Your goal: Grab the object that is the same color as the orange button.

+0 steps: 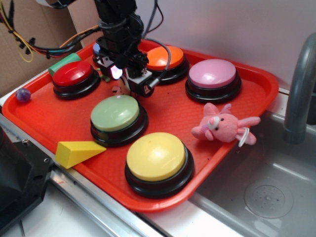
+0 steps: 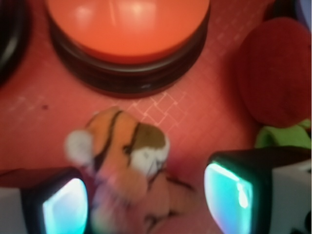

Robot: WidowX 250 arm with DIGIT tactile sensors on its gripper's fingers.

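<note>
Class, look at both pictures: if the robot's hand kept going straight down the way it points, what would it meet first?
Most likely the small toy tiger, which lies on the red tray between the open fingers of the hand. Depth is unclear.

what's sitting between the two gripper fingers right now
The plush tiger lies between the gripper's open fingers, on the red tray just short of the orange button. The wrist view shows this.

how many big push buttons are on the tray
5. Red button back left, orange button back middle behind the arm, pink button back right, green button centre, yellow button front. The arm could hide another.
</note>
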